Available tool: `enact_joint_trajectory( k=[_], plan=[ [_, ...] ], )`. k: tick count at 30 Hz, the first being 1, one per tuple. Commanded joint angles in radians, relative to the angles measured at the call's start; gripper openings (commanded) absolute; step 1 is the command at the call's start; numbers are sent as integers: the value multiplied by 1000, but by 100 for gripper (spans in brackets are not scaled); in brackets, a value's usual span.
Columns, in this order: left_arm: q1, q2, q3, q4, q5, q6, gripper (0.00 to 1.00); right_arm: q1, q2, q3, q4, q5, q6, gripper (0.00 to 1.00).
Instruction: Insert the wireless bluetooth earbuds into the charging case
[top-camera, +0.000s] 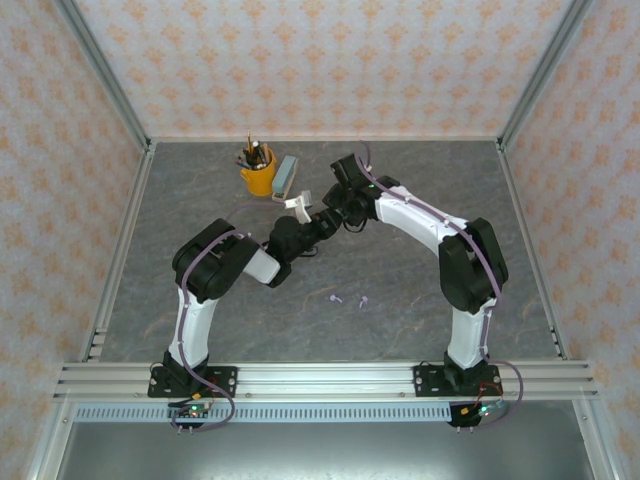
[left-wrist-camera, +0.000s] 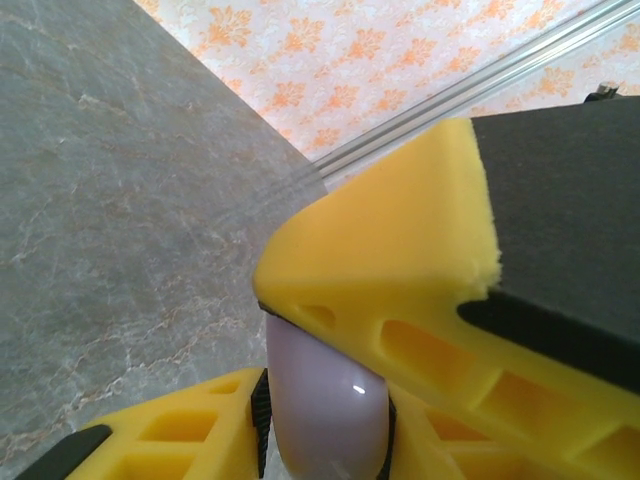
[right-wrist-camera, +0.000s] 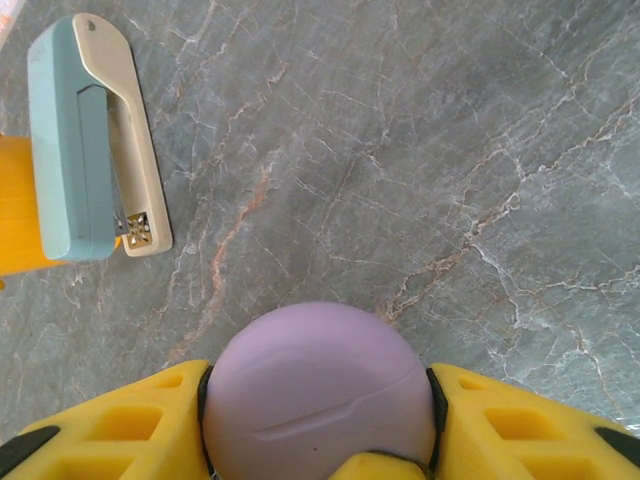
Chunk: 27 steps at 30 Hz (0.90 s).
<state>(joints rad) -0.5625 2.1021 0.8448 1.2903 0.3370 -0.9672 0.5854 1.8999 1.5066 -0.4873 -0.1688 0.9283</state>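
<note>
Right gripper (right-wrist-camera: 318, 405) clamps the round lilac case (right-wrist-camera: 318, 375), far centre | left gripper (left-wrist-camera: 320, 375) pinches what looks like its other edge | two earbuds (top-camera: 337, 298) lie loose, near centre, close together | risk: arms pull unevenly, slick case pops free.

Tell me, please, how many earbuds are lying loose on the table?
2. The left earbud and the right earbud lie close together on the table, near its middle; others may be hidden from view.
</note>
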Motion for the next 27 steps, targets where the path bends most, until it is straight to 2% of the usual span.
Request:
enact_joint_trajectory(
  k=[1,15,23,27],
  plan=[
    [20,25,-16,-30,-62,-27,33,1,-22,-49,-50,-9,6,50],
    [19,21,-49,-67,-58,-50,27,-1,-45,-73,-42,-9,9,52],
    [20,14,-63,-81,-49,-48,27,-30,-75,-42,-53,-22,1,67],
    [20,5,-66,-96,-38,-41,27,-65,-118,-36,-57,-30,-10,70]
  ],
)
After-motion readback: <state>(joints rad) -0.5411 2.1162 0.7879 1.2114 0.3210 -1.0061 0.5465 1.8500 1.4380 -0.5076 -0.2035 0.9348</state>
